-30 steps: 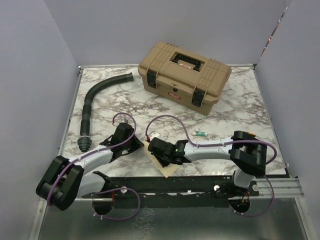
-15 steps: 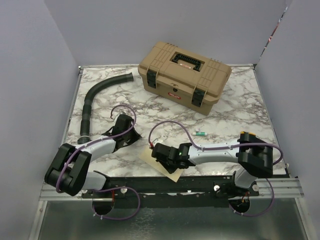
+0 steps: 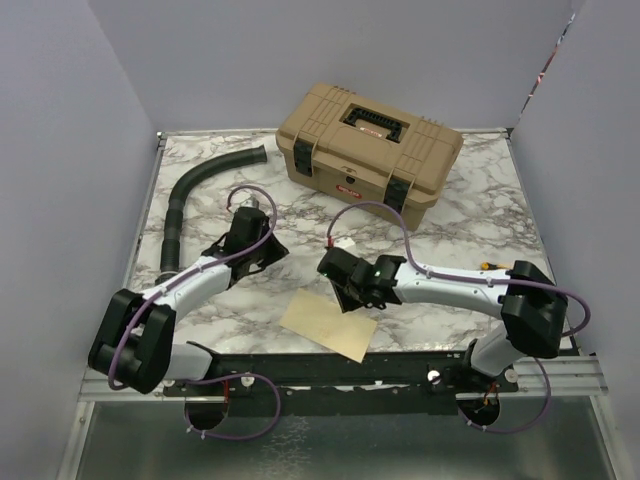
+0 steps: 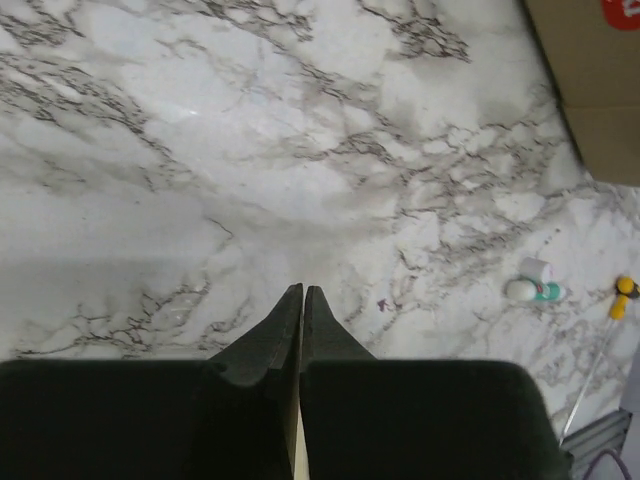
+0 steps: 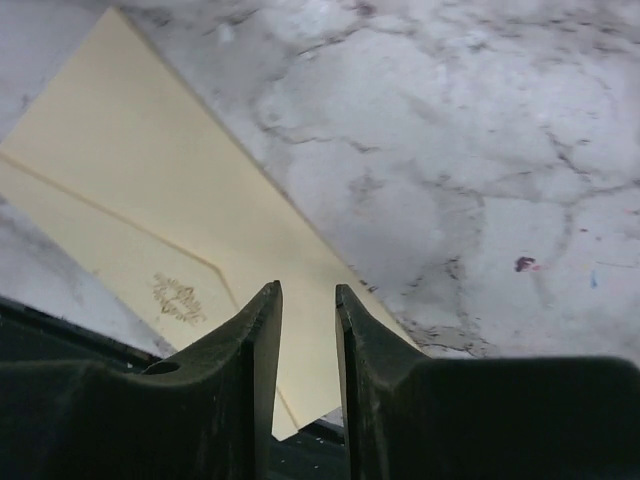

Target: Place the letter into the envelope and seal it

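Pale yellow paper: the envelope [image 3: 328,325] lies flat on the marble bench [image 3: 470,200], lower centre of the top view, set at a slant. Its lowest corner reaches the dark front rail. In the right wrist view the flap lies folded down, with a faint printed mark near its point.

Right tool [image 5: 306,292]: jaws a narrow gap apart, nothing between them, hanging above the envelope's upper right edge, where paper meets marble. In the top view it sits just up and right of the envelope.

Left tool [image 4: 303,292]: jaws pressed together; no object seen in them. It is over bare marble, left of centre in the top view, well apart from the envelope.

Tan toolbox [image 3: 368,150], lid shut, upper centre. Black ribbed hose [image 3: 180,210] along the left side. Small white-and-green tube [image 4: 535,291] at the right of the left wrist view.
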Robot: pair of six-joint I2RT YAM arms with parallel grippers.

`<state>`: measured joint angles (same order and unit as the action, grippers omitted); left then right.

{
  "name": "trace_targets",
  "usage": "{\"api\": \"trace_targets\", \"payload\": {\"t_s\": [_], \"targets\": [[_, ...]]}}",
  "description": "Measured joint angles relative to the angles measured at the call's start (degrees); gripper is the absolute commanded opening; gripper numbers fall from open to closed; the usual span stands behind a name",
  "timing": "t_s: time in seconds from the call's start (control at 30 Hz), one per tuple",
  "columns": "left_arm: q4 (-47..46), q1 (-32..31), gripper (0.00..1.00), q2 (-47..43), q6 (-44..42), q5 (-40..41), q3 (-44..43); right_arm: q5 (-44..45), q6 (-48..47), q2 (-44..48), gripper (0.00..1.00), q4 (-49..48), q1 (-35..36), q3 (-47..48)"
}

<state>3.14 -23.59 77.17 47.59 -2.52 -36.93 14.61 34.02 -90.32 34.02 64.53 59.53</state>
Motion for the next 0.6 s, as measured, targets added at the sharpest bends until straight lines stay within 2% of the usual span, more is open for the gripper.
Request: {"api": "trace_targets", "payload": {"t_s": [0.13,0.2,0.27,0.33,0.47,0.6], "targets": [[1.53,-1.75,0.13,-3.65,-0.94,-4.09,0.02,2.12,4.79,2.84,0.34,1.11,-6.27,-1.77],[2.23,-4.87,0.19,-4.85,-1.14,-5.9,0.83,3.26,6.99,5.6,0.37,2.01,-10.45,-3.45],[2.91,-9.44,0.23,-5.6,-1.05,-7.37,2.19,4.5,8.59,8.41,0.45,2.78,-13.92,-5.03],[3.39,-13.0,0.24,-5.66,-0.66,-7.78,3.17,5.95,9.68,11.21,0.51,3.26,-17.53,-6.64],[3.96,-18.51,0.23,-5.62,0.68,-7.08,5.31,8.72,10.97,15.61,0.57,4.81,-22.73,-9.07],[4.37,-19.02,0.19,-4.04,1.68,-4.42,6.67,10.58,10.91,17.03,0.59,5.57,-25.79,-10.49]]}}
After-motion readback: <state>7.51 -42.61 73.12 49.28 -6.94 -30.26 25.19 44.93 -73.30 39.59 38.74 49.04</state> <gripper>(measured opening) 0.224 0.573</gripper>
